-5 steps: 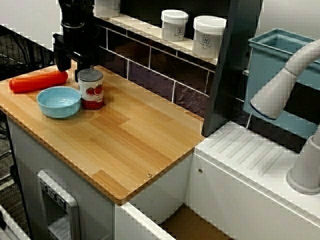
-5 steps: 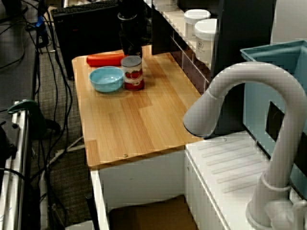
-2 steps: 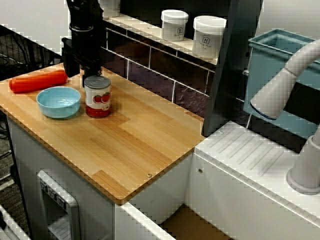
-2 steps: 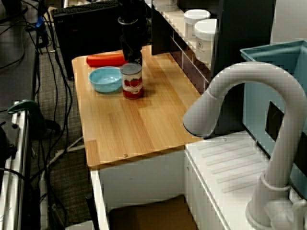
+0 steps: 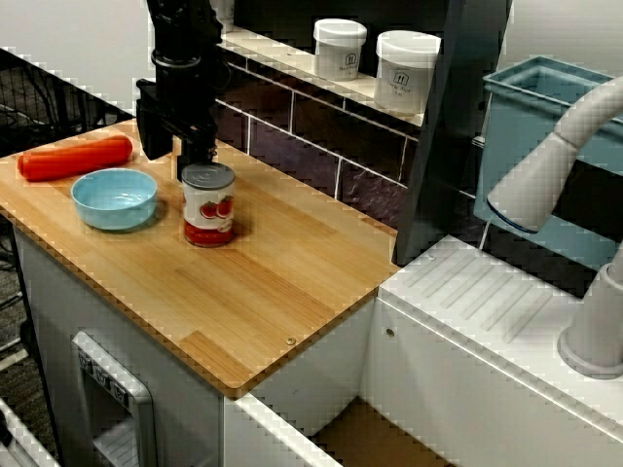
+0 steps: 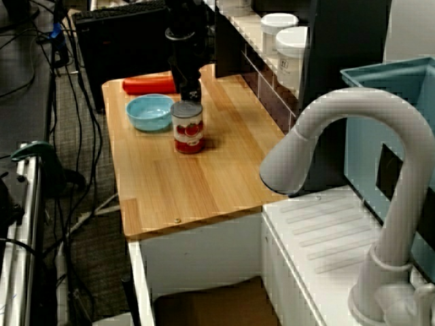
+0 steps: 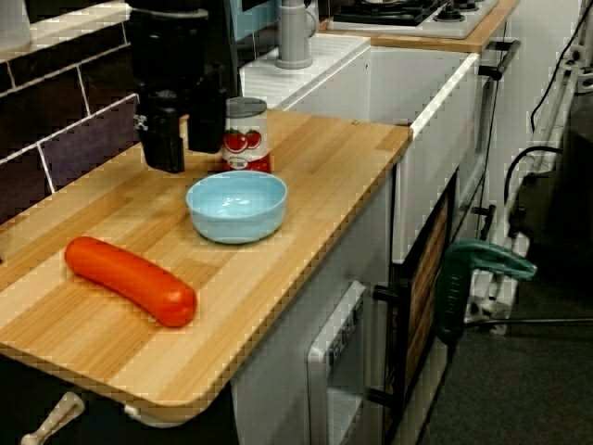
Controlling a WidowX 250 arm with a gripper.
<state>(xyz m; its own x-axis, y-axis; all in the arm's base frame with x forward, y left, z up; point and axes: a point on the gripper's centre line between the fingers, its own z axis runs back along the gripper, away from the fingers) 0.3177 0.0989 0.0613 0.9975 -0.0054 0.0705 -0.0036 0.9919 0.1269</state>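
On light wooden countertop [image 5: 292, 282], red-labelled metal tin can [image 5: 207, 204] shifted rightward, now apart from pale blue bowl [image 5: 114, 197]; black gripper [image 5: 177, 161] close behind, fingers spread, gripping nothing.

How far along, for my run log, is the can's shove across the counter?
Done: the can has slid clear of the blue bowl since a second ago and stands upright. In hand: the open claw sits right behind it, not gripping it. Left: perhaps further travel along the counter.

Wooden counter [image 5: 292, 282], can [image 5: 208, 204], blue bowl [image 5: 114, 197], red sausage
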